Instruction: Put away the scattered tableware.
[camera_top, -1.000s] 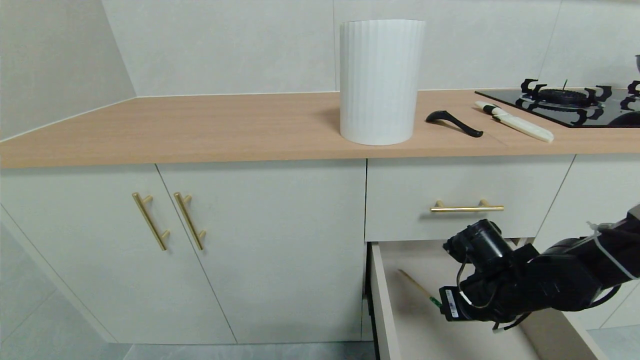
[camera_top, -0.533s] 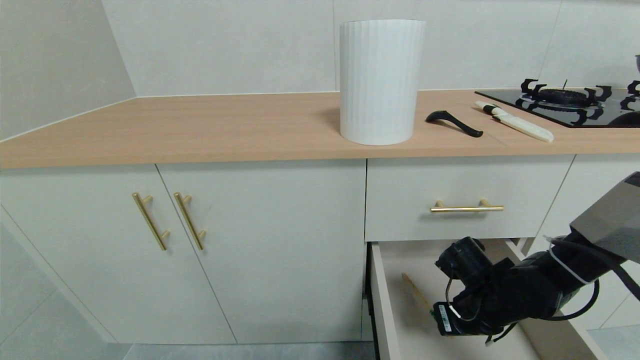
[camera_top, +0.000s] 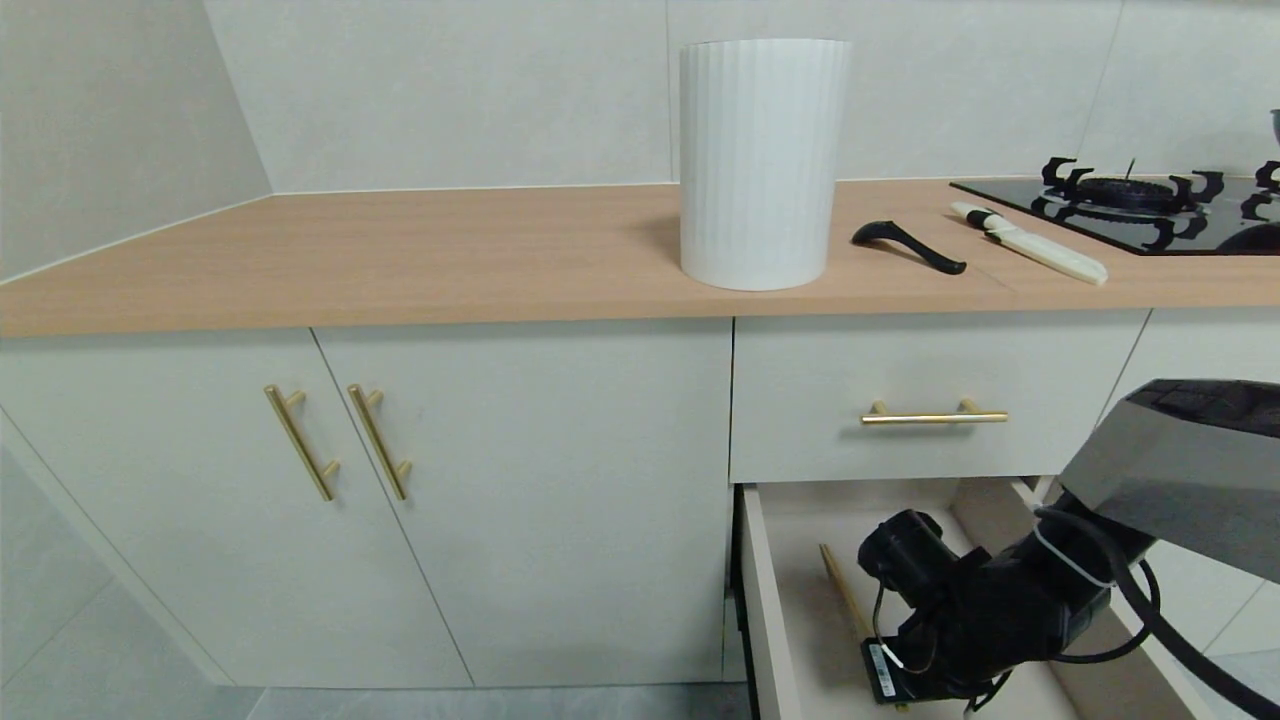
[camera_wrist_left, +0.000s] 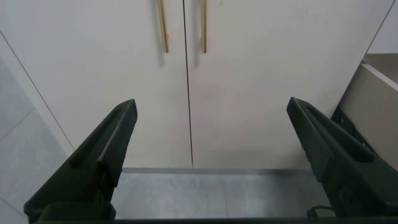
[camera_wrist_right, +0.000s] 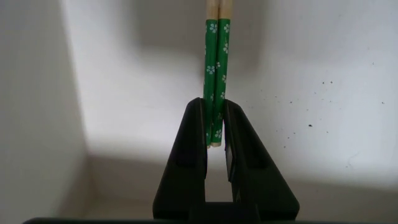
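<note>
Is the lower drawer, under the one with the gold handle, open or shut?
Open. The lower drawer is pulled out, its pale floor shows, and the right gripper holds the chopsticks inside it.

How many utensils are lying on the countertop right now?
2. A black utensil lies just right of the white ribbed container; a white knife lies beside it, next to the hob. Others could be hidden behind the container.

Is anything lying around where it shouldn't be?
Yes. A black utensil and a white knife lie loose on the counter beside the stove, not put away. The right hand holds green chopsticks down in the open drawer.
</note>
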